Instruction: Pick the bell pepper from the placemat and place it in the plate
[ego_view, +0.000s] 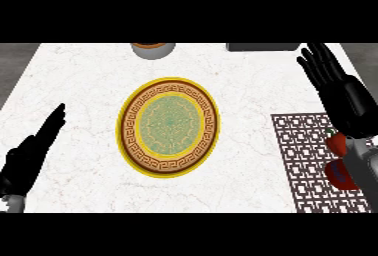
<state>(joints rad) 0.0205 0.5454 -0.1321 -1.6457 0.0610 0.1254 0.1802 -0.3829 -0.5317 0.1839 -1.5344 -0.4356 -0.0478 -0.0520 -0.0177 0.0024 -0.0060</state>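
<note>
1 red bell pepper (338, 162) on patterned placemat (310, 160) at right, largely hidden behind right forearm; long axis roughly toward-away, green stem at far end. 1 ornate yellow plate (170, 125) mid-tabletop (81, 80), well apart. Right hand (332, 80) open, fingers straight, above far right. Left hand (29, 155) open, lower left.

White marble counter (81, 75): plate (170, 125) centre, placemat (306, 160) right, pot (153, 49) far edge.

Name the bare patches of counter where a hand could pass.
Bare counter lies between the left hand and the plate, and between plate and placemat. Crowded: the right hand over the placemat's bell pepper.
</note>
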